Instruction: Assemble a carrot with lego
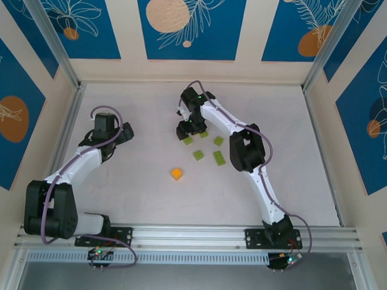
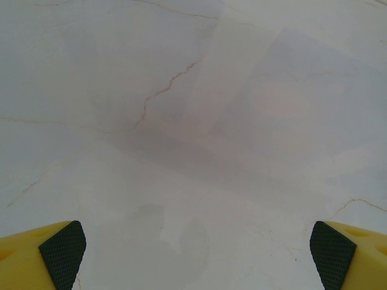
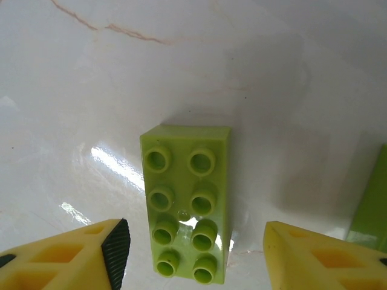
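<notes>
A lime-green two-by-four brick (image 3: 187, 211) lies studs up on the table, between the spread fingers of my right gripper (image 3: 195, 240), which is open and not touching it. From above, the right gripper (image 1: 189, 129) hangs over that brick (image 1: 188, 141) at the far middle of the table. More lime-green bricks lie close by (image 1: 204, 134) (image 1: 218, 140) (image 1: 198, 155) (image 1: 219, 159); the edge of one shows at the right (image 3: 370, 208). The orange cube (image 1: 176, 174) sits alone nearer the arms. My left gripper (image 2: 196, 257) is open over bare table, far left of the bricks (image 1: 99, 136).
The white tabletop (image 1: 135, 187) is closed in by a back wall (image 1: 190, 72) and metal side rails (image 1: 65, 137). The right arm's elbow (image 1: 246, 151) stands just right of the green bricks.
</notes>
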`<state>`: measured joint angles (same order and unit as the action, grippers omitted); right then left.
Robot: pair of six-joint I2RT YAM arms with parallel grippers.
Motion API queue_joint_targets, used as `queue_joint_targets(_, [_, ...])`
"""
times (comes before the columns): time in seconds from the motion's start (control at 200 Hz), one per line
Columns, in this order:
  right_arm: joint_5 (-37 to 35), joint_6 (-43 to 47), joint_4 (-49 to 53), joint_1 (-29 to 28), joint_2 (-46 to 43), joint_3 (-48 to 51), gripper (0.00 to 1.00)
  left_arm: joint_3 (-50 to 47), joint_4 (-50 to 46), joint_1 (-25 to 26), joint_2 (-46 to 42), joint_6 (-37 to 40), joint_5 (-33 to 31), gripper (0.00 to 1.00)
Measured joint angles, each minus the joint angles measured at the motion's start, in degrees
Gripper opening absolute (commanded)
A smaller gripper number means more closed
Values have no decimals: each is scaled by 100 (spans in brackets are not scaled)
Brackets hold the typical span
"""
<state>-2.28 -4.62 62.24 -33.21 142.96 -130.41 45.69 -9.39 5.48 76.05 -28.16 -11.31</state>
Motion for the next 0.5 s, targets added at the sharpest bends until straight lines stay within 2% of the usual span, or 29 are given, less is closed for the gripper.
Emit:
queue_joint_targets(0.25, [68, 9, 22, 0, 195, -90, 60, 0, 0, 0, 0, 0, 37, 98])
queue_joint_targets(0.495, [63, 24, 42, -7, 216, -190, 53, 0, 0, 0, 0, 0, 37, 98])
